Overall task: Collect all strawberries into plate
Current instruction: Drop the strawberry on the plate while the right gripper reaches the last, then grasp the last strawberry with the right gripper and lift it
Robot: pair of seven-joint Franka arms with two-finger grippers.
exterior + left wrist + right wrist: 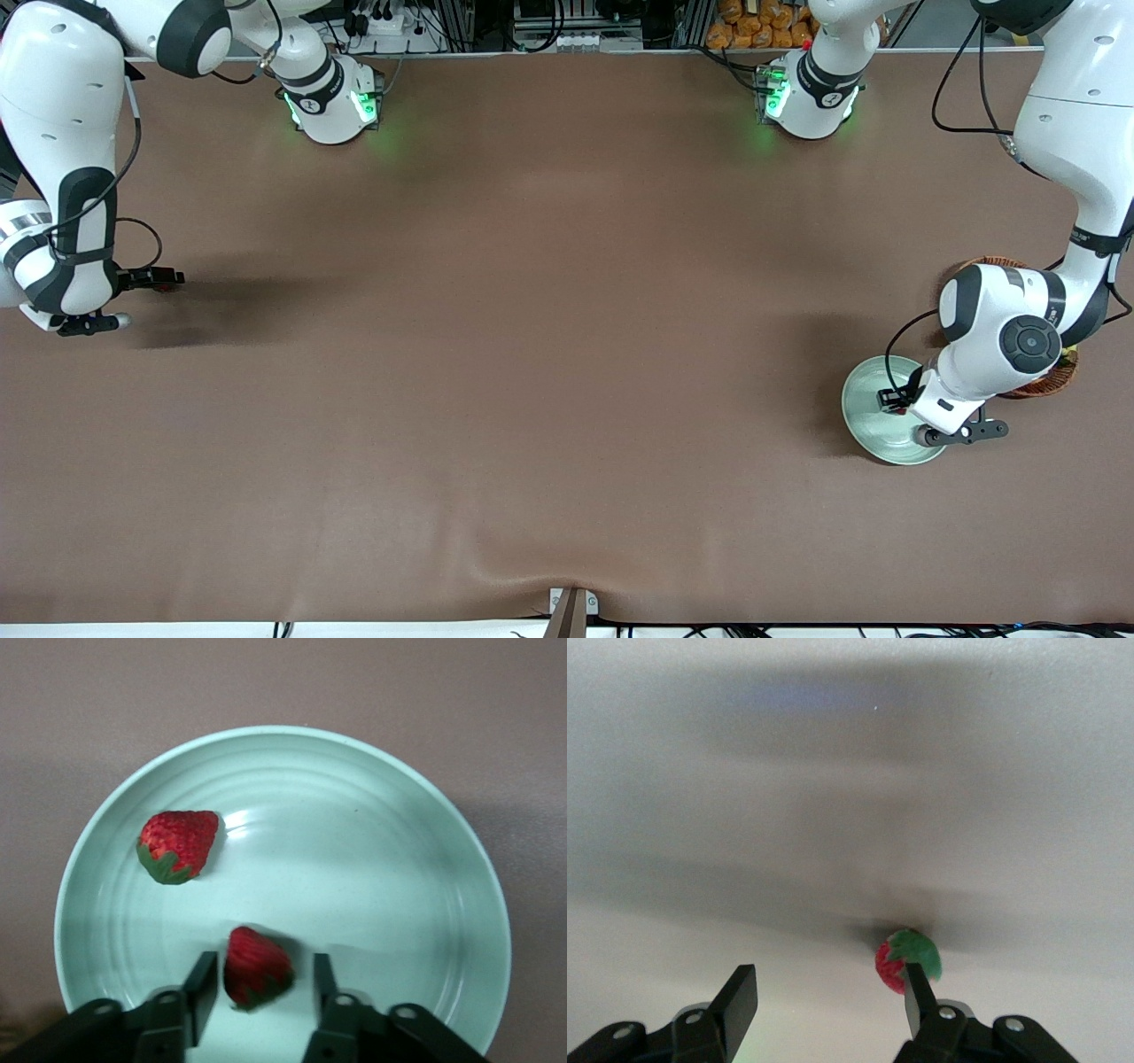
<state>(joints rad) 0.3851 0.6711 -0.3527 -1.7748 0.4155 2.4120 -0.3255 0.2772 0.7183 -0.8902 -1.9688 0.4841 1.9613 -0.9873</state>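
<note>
The pale mint-green plate [864, 390] lies near the left arm's end of the table. In the left wrist view the plate [425, 859] holds two strawberries. One strawberry [182, 843] lies apart from the fingers. The other strawberry [255, 967] is between the fingers of my left gripper [263, 958], which is open just above the plate [889, 399]. My right gripper [830, 970] is open, low over the table at the right arm's end [170, 279]. A third strawberry [904, 961] lies on the table next to one of its fingertips [914, 988].
A brown wicker basket [1050, 383] stands beside the plate at the table's edge, mostly hidden under the left arm. The table's brown mat [549, 354] spans the wide stretch between the two arms.
</note>
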